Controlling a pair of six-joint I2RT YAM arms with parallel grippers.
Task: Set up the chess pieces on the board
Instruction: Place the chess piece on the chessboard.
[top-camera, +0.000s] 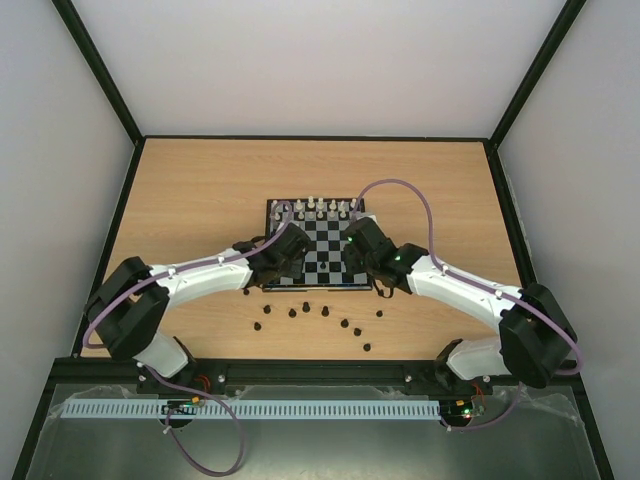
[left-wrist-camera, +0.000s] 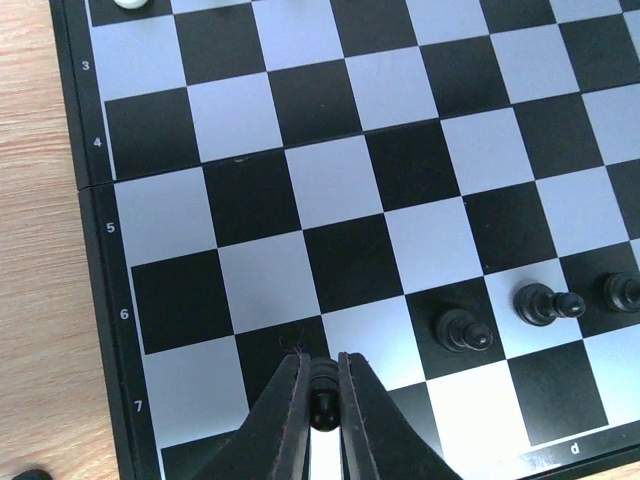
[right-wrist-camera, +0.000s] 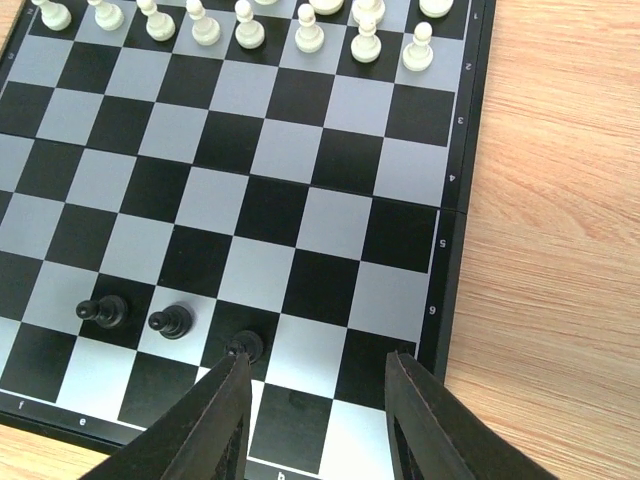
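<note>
One board, two tools, eight white pawns, about ten loose black pieces.

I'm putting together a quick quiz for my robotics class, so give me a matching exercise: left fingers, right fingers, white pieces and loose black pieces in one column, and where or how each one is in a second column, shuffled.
Column one
1. left fingers
2. right fingers
3. white pieces
4. loose black pieces

Column two
A. scattered on the table in front of the board
B. closed on a black piece
C. lined up along the board's far edge
D. apart, nothing between them

Pairs: 1-B, 2-D, 3-C, 4-A
</note>
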